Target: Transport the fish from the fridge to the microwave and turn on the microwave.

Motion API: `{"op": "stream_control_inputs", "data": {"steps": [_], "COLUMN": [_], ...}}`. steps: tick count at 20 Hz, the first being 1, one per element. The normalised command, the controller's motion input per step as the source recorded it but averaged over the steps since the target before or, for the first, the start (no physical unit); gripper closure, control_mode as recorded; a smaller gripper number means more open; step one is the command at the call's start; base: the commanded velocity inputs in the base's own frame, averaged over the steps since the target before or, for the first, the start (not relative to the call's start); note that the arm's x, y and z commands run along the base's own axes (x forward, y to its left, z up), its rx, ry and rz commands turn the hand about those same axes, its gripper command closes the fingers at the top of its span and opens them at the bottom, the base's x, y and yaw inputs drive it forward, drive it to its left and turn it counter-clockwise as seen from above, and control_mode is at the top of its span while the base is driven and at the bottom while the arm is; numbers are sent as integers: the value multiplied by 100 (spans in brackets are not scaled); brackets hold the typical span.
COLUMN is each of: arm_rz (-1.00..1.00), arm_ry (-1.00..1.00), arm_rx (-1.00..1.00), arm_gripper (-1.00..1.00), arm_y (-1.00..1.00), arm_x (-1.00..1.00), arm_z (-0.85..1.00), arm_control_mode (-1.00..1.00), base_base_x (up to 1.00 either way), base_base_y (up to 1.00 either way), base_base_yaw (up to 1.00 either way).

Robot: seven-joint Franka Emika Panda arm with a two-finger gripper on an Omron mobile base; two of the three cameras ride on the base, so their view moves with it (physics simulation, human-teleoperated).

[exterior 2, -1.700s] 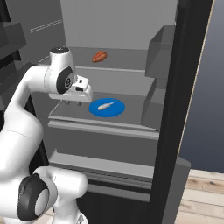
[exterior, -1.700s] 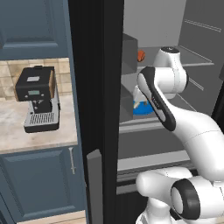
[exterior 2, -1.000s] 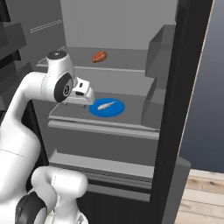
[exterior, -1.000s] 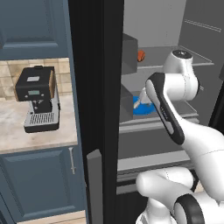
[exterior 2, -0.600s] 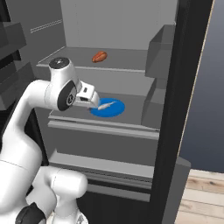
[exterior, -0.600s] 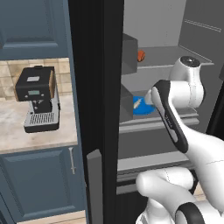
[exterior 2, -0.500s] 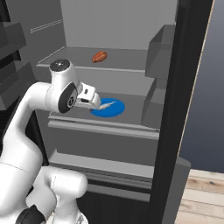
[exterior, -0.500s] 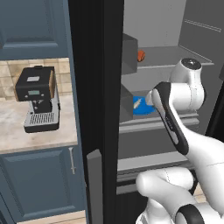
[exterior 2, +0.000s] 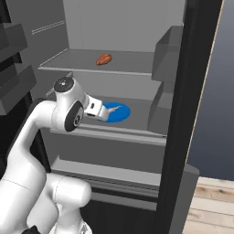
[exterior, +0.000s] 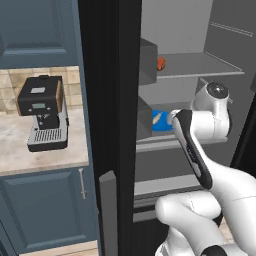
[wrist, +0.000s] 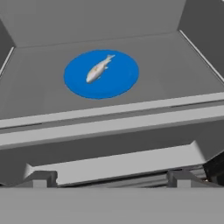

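My gripper (exterior 2: 101, 111), wide open and empty; fish (wrist: 99, 68) ahead on blue plate (wrist: 122, 81): I should straddle its midsection.

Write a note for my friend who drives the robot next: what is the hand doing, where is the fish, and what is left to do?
Gripper: open, holding nothing, at the front of the fridge's middle shelf, facing the fish.
Fish: lying on the blue plate on that shelf, untouched.
Orange-red item: on the shelf above.
Done: fridge door open, arm lined up.
Left: grab the fish, carry it to the microwave, switch the microwave on.
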Motion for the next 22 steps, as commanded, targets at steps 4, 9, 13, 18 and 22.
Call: {"op": "stream_control_inputs", "data": {"steps": [4, 9, 13, 18, 22], "arm_rz": [-11, -9, -5, -4, 0], "arm_ry": [-7, 0, 0, 0, 0], "arm_rx": [0, 0, 1, 1, 5], "arm_gripper": [-100, -100, -100, -100, -100], "arm_y": [0, 0, 0, 0, 0], "arm_x": [32, 34, 24, 25, 26], "arm_z": [-15, 0, 0, 0, -1], "arm_control_mode": [-100, -100, -100, -100, -100], "base_base_x": [0, 0, 0, 0, 0], "base_base_y": [0, 0, 0, 0, 0], "base_base_yaw": [0, 0, 0, 0, 0]}}
